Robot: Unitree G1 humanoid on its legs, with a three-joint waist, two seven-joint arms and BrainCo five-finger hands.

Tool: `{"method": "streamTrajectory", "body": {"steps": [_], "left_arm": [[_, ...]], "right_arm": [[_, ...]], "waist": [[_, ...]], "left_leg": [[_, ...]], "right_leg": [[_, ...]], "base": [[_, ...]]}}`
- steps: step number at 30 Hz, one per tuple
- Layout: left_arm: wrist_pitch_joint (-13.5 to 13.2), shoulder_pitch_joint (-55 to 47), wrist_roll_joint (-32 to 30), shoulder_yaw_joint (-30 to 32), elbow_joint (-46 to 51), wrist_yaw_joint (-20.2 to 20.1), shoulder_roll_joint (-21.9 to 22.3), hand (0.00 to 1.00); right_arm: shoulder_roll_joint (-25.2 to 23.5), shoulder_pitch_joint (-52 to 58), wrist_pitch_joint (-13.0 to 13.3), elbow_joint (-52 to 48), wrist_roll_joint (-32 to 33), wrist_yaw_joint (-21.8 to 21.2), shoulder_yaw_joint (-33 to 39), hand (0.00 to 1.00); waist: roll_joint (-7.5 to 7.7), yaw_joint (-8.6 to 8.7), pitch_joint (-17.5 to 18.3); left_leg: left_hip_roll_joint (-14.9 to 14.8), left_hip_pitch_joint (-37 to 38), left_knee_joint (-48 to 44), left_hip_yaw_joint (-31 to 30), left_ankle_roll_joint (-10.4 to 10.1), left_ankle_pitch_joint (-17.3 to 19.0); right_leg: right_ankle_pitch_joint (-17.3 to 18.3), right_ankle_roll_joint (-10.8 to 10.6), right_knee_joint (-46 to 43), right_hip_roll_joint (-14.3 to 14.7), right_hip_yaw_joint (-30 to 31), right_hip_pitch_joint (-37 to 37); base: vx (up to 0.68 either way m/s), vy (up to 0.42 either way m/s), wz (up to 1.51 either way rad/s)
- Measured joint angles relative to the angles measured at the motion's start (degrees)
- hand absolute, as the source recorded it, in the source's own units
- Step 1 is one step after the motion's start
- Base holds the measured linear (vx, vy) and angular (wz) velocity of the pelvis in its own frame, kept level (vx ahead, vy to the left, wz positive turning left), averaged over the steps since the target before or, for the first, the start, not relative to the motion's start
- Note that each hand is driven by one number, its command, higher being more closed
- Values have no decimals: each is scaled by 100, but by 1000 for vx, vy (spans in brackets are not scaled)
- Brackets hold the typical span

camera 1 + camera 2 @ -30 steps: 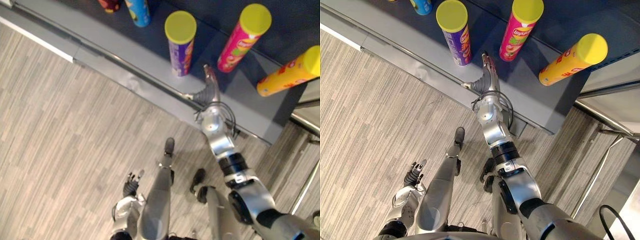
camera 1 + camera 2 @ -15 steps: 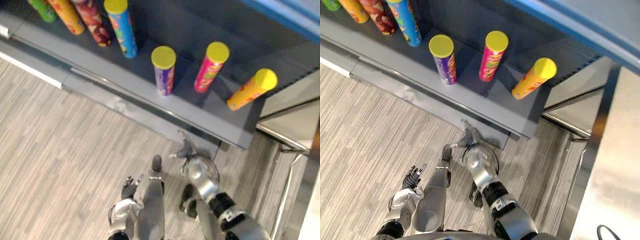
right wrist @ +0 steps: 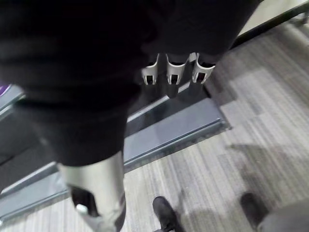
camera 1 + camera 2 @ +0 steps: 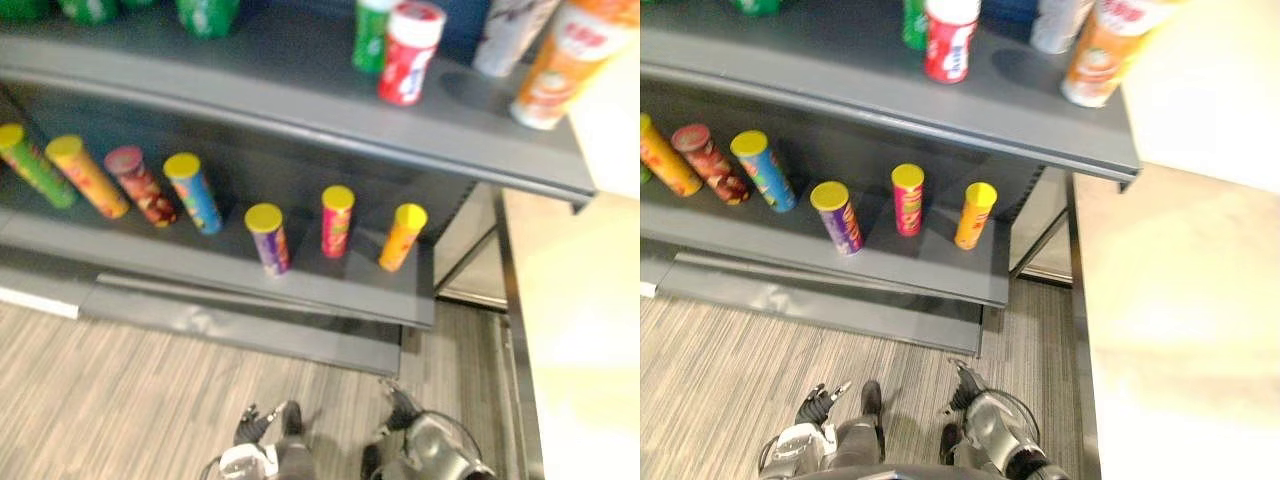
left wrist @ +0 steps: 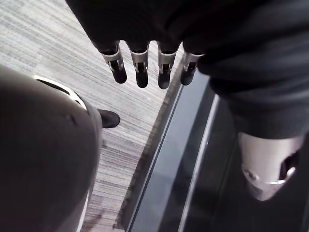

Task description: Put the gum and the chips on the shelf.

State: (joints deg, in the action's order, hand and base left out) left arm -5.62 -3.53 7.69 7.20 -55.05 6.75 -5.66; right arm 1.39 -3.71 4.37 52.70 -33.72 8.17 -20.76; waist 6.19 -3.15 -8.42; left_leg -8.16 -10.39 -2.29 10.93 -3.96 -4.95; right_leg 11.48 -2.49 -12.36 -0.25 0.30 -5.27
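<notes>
The chips [image 4: 337, 222] stood on the lower shelf [image 4: 330, 292]: a purple tube [image 4: 270, 238], a pink tube [image 4: 907, 200] and an orange tube [image 4: 402, 236] in a row at its right end, with other tubes [image 4: 190, 192] further left. We could not pick out the gum; the canisters [image 4: 410, 52] on the upper shelf [image 4: 300, 110] were too unclear to name. The right hand [image 4: 962, 388], which a second ago reached over the shelf edge between the purple and pink tubes, had drawn back and hung low over the floor [image 4: 120, 400], fingers loose and apart, holding nothing. The left hand [image 4: 818, 402] hung near it, fingers straight, also empty. The view had swung upward, so the tubes themselves had not moved. We judged the chips placed, and the gum either shelved or not yet fetched.
</notes>
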Motion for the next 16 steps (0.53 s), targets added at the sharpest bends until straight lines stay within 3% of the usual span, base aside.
{"method": "streamTrajectory", "body": {"steps": [3, 8, 11, 13, 16], "left_arm": [[-1, -69, -148, 7, -163, -65, -18, 0], [12, -159, -433, 58, -246, -244, -34, 0], [32, -251, -530, 72, -366, -354, -32, 0], [88, -256, -675, 114, -443, -473, -17, 0], [120, -290, -674, 195, -589, -509, -1, 0]], "right_arm": [[165, 448, 39, 57, 7, -94, 548, 0], [198, 740, 114, 257, 719, -471, 1944, 0], [199, 1008, 26, 597, 1729, -635, 3082, 0], [226, 1344, -166, 1021, 2528, -760, 3993, 0], [124, 1612, -346, 1405, 3220, -791, 5057, 0]], "waist": [[6, 181, 105], [-5, 361, 259], [-118, 486, 414], [-171, 541, 481], [-223, 684, 541]], "left_leg": [[87, 449, 262, 276, 7, 4], [158, 961, 529, 640, 6, 40], [208, 1232, 670, 898, 13, 106], [262, 1495, 747, 1061, 6, 182], [290, 1668, 766, 1168, 4, 266]], "right_leg": [[5, -6, 56, -133, 78, 211], [-68, -114, 264, -196, 366, 497], [-159, -152, 444, -238, 566, 658], [-218, -178, 550, -286, 656, 834], [-260, -212, 637, -304, 662, 960]], "base": [[60, 46, -42], [70, 34, -38], [112, 39, -42], [122, 53, -39], [52, 15, -25]]}}
